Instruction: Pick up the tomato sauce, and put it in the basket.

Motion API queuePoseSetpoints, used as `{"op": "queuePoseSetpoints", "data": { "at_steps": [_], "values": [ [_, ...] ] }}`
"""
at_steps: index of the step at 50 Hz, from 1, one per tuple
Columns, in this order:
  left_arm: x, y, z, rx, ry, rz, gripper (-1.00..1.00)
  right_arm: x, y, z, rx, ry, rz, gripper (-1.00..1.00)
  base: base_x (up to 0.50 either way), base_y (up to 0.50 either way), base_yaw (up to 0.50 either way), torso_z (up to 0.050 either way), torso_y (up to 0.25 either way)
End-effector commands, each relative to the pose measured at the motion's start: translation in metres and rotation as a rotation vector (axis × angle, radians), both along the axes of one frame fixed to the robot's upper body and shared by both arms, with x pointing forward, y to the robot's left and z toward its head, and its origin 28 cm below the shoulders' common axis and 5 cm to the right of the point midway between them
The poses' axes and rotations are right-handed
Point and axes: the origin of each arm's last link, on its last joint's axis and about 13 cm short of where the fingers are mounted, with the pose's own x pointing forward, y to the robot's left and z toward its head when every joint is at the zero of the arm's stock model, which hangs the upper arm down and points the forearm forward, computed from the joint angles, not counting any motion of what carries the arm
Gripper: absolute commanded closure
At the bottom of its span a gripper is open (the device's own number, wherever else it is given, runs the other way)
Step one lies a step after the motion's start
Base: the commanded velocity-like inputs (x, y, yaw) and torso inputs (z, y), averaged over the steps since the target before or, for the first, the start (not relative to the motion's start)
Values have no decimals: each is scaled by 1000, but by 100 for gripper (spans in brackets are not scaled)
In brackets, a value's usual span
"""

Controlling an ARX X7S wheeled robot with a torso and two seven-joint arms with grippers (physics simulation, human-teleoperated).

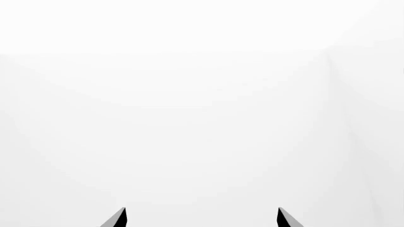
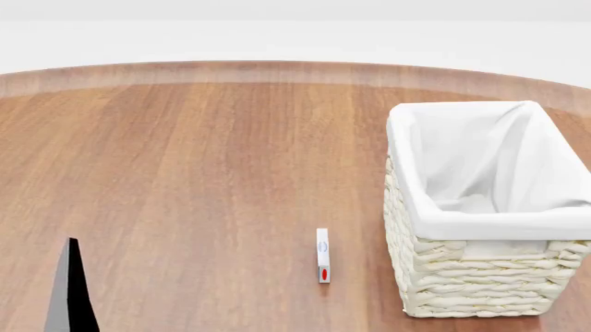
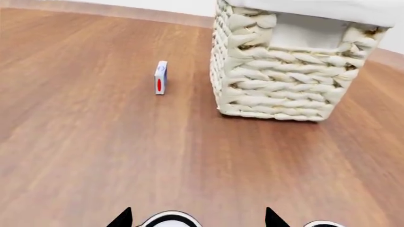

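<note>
Your right gripper (image 3: 197, 218) hung open and empty over wood and two round-topped things, its two tips well apart; your left gripper (image 1: 202, 217) was spread too, facing only white. Ahead, the table (image 2: 185, 180) lay wide and open to its curved far edge. A small white box (image 2: 323, 255) stood just beside the basket (image 2: 480, 290), whose white liner held nothing visible. The tomato sauce wasn't in view.

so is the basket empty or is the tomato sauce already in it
Looks empty as far as it shows: the head view into the basket shows only white cloth lining, no can. The near inner corner is hidden, so cannot tell fully.
</note>
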Motion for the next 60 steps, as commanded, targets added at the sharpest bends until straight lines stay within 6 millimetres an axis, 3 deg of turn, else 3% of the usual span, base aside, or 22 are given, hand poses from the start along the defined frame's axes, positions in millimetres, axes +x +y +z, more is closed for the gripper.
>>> {"op": "queuePoseSetpoints", "data": {
  "at_steps": [1,47,60],
  "values": [
    [-1,0,1,3,-2,-2,-100,-4,0,-3,6,16,1,-100,0,0,0,0,0],
    [1,0,-2,13,9,0,-100,-11,3,-4,31,41,31,-100,0,0,0,0,0],
    [2,-2,-5,19,18,-4,-100,-12,1,-18,37,78,11,-100,0,0,0,0,0]
  ]
}}
